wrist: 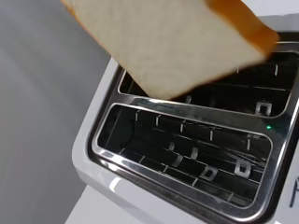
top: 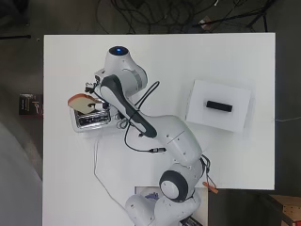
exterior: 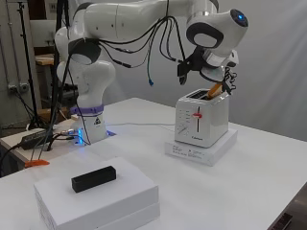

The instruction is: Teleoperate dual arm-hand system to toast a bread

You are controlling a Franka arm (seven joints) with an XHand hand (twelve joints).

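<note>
The hand [exterior: 221,76] has its fingers pinched on a slice of bread [top: 83,102], tilted just below it, one corner dipping toward the far slot of the white toaster [exterior: 200,120] directly underneath. Both slots [wrist: 187,158] are empty. A black block [exterior: 94,178] lies well away on a white box [exterior: 115,201].

White arm [top: 178,136] — black cables, joints

Bread slice [wrist: 187,42] tilted above toaster [wrist: 187,186] slots
</note>
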